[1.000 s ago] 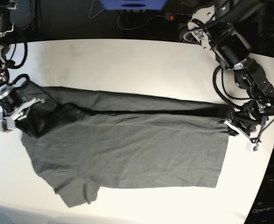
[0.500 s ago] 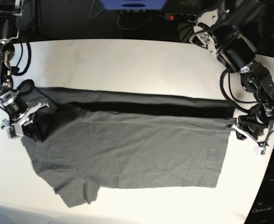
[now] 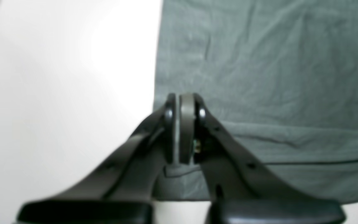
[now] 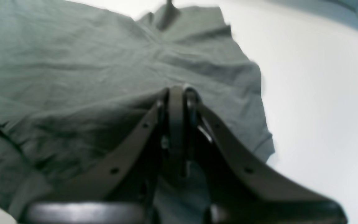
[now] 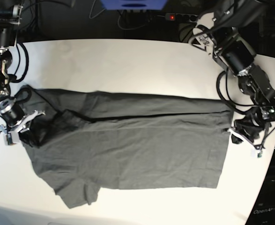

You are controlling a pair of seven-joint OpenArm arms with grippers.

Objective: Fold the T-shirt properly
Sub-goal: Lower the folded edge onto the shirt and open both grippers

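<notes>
White table (image 5: 128,61) with rounded corners fills most of base view, glossy, bright glare near front edge. Behind it, dark background: blue box (image 5: 134,3) at top centre, black cables (image 5: 128,21) tangled below it, power strip with red lit switch (image 5: 173,17). Dark floor beyond table's right edge.

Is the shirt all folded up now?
Not yet. The T-shirt has only its far long edge doubled over; one sleeve sticks out, the rest lies spread on the table.

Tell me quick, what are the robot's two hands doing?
Left gripper: shut, empty above the T-shirt edge.
Right gripper: shut on the T-shirt.
</notes>
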